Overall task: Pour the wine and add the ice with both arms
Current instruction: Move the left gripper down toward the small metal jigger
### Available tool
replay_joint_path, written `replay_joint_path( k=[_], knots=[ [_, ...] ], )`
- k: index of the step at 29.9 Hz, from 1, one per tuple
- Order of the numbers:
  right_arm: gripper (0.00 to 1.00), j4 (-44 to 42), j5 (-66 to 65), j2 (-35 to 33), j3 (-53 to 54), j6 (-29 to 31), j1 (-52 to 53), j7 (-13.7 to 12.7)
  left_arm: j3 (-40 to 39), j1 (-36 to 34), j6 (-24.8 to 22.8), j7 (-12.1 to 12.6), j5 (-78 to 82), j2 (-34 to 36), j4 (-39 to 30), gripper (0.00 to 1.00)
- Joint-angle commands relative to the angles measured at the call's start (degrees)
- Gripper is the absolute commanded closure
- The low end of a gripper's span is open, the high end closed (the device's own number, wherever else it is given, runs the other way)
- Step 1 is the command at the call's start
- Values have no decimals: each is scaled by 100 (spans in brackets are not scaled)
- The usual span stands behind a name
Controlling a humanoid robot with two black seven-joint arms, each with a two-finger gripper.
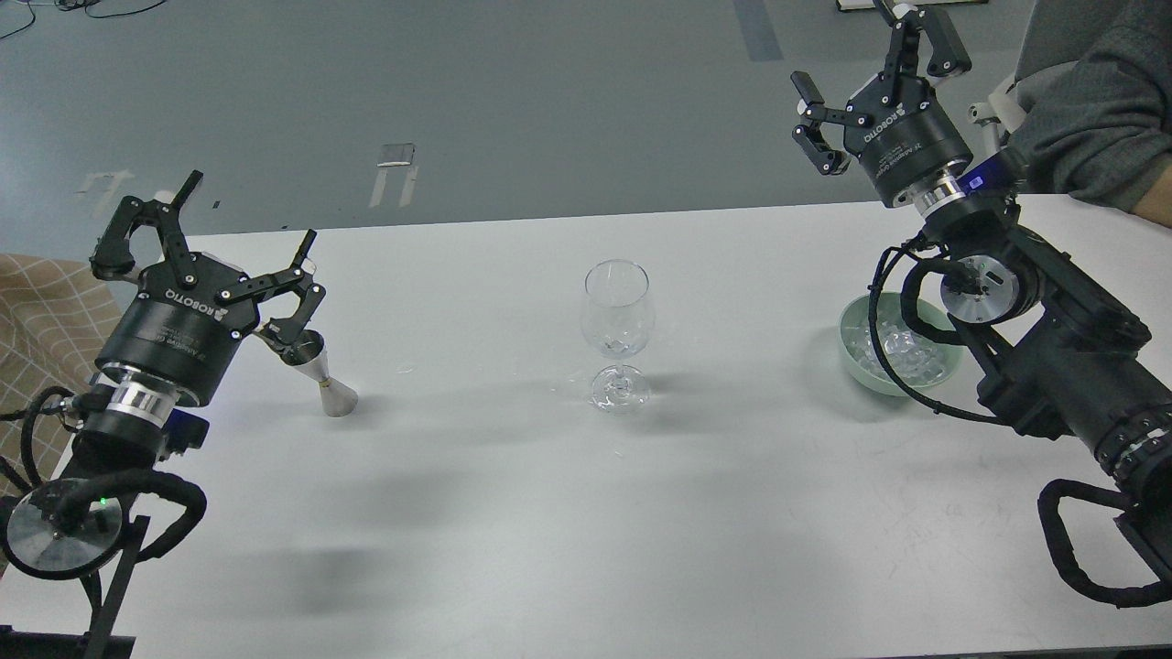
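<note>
Right now both of my jaws sets are spread apart and empty. My left gripper point(243, 233) is moving well above the height of the steel jigger point(322, 371), nearest arm for it; the wine glass point(618, 334) stands mid-counter, ice point(902, 352) under my right arm.

ice point(902, 352): clear cubes heaped in green bowl point(856, 366) | wine glass point(617, 334): upright, table centre, apparently empty

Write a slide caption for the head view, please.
Both grippers open above the table: wine glass centre, metal jigger left, bowl of ice right.
</note>
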Motion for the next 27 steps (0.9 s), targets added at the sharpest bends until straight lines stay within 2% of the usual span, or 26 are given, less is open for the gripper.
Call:
replay_joint_path(
  k=[1, 7, 9, 12, 16, 22, 27],
  knots=[
    [0, 5, -14, 1, -5, 1, -53, -1, -229, 480, -108, 18, -10, -204, -15, 1],
    [0, 5, -23, 1, -5, 1, -88, -1, -230, 990, -187, 45, -28, -503, 3, 3],
    [0, 5, -23, 1, -5, 1, -88, -1, -247, 1201, -187, 185, -19, -731, 11, 3],
    [0, 5, -23, -8, -5, 1, -88, -10, -370, 1395, -213, 238, -19, -968, 29, 3],
    [0, 5, -23, -8, -5, 1, -88, -10, -458, 1404, -222, 229, -10, -1207, 196, 2],
    [0, 5, -23, 1, -58, 1, -167, -10, -476, 1316, -222, 220, 60, -1628, 890, 2],
    [0, 5, -23, 1, -84, 1, -202, -10, -538, 1035, -231, 343, 60, -1839, 1356, 2]
  ],
)
